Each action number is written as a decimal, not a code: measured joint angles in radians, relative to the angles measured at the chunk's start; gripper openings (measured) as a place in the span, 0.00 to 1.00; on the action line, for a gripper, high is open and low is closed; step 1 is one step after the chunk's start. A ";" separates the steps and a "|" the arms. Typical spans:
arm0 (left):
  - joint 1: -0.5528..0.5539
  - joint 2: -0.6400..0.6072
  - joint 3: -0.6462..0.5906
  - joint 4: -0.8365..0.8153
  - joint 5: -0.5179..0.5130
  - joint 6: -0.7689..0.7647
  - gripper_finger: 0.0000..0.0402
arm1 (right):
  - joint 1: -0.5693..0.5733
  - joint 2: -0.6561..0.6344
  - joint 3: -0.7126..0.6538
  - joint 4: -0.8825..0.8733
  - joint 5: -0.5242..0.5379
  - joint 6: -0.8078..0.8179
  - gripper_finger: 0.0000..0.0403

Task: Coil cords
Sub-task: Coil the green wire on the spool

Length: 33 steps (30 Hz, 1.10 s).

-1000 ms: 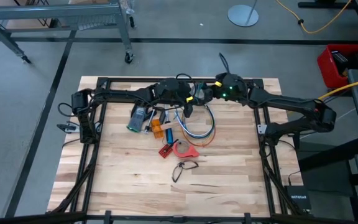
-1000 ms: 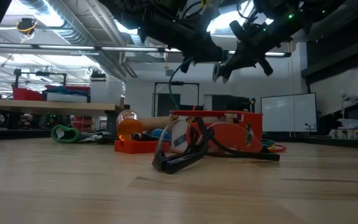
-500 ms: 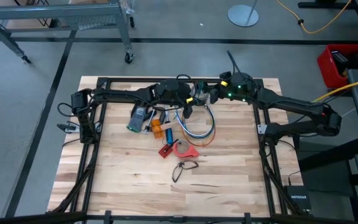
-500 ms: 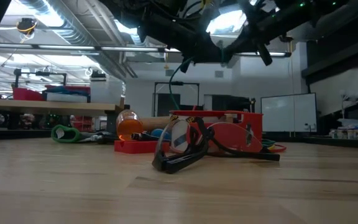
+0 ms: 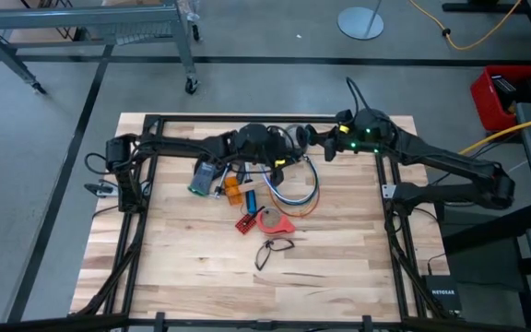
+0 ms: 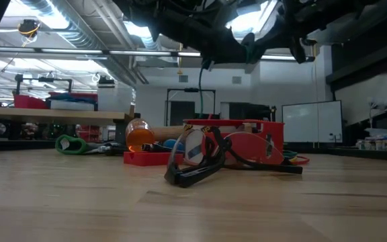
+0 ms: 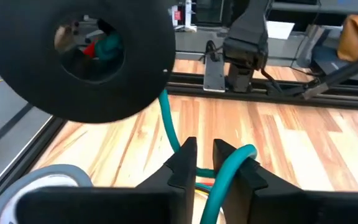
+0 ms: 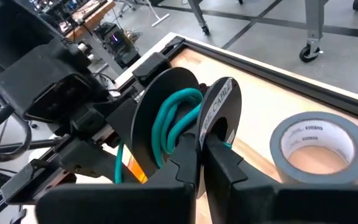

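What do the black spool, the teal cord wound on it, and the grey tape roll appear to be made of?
The spool looks like matte black moulded plastic: thin, even flanges with a dull sheen. The teal cord seems rubber or vinyl jacketed, smooth and bending in soft loops. The tape roll looks like grey duct tape with a slightly glossy backing wound on a pale core, probably cardboard, though the core is hard to judge.

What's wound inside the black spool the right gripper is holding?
Teal cord is looped between the black spool flanges, clamped at its rim by the right gripper. One strand trails down to the left gripper. The hub and how many turns are on it stay hidden behind the flanges.
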 joint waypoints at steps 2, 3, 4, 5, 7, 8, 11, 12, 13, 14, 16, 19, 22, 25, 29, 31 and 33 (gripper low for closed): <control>-0.004 0.000 0.000 0.000 -0.002 -0.001 0.14 | 0.000 -0.012 0.000 -0.008 -0.016 -0.004 0.03; -0.006 0.000 0.000 0.000 -0.001 -0.001 0.14 | 0.000 -0.016 0.000 -0.008 -0.028 -0.004 0.03; -0.006 0.000 -0.001 -0.003 0.000 -0.001 0.14 | 0.000 -0.023 0.000 -0.008 -0.043 -0.005 0.03; -0.007 0.000 -0.002 -0.005 -0.001 -0.002 0.14 | 0.000 -0.029 0.000 -0.008 -0.056 -0.005 0.03; -0.007 0.000 -0.002 -0.006 -0.001 -0.004 0.14 | 0.000 -0.045 0.000 -0.008 -0.088 -0.006 0.03; -0.006 0.000 -0.002 -0.006 -0.001 -0.006 0.13 | 0.000 -0.052 0.000 -0.011 -0.104 -0.007 0.03; -0.007 0.001 -0.002 -0.019 0.000 -0.011 0.12 | 0.000 -0.076 0.000 -0.024 -0.143 -0.007 0.03; -0.007 0.001 -0.002 -0.029 0.000 -0.007 0.12 | 0.000 -0.085 0.000 -0.028 -0.154 -0.008 0.03; -0.007 0.000 -0.002 -0.041 0.000 -0.007 0.12 | 0.000 -0.094 0.000 -0.033 -0.164 -0.008 0.03; -0.007 0.000 -0.002 -0.048 0.002 -0.007 0.13 | 0.000 -0.102 0.000 -0.038 -0.173 -0.009 0.03; -0.008 0.000 0.000 -0.078 0.001 -0.003 0.14 | 0.000 -0.118 0.000 -0.031 -0.183 -0.006 0.03; -0.012 0.010 -0.007 -0.126 -0.002 0.008 0.16 | -0.001 -0.148 0.006 -0.012 -0.205 -0.006 0.03; -0.012 0.004 -0.005 -0.153 -0.001 0.029 0.18 | -0.001 -0.168 0.003 -0.018 -0.243 -0.006 0.03; -0.012 0.001 -0.004 -0.193 -0.005 0.027 0.19 | 0.000 -0.198 0.002 -0.019 -0.267 -0.007 0.03; -0.012 0.005 -0.005 -0.218 -0.008 0.021 0.19 | 0.000 -0.225 0.002 -0.037 -0.277 -0.007 0.03; -0.012 0.003 -0.005 -0.217 -0.008 0.006 0.18 | 0.000 -0.237 0.002 -0.037 -0.288 -0.007 0.03; -0.016 0.003 -0.005 -0.212 -0.008 -0.004 0.18 | 0.000 -0.249 0.002 -0.047 -0.290 -0.007 0.03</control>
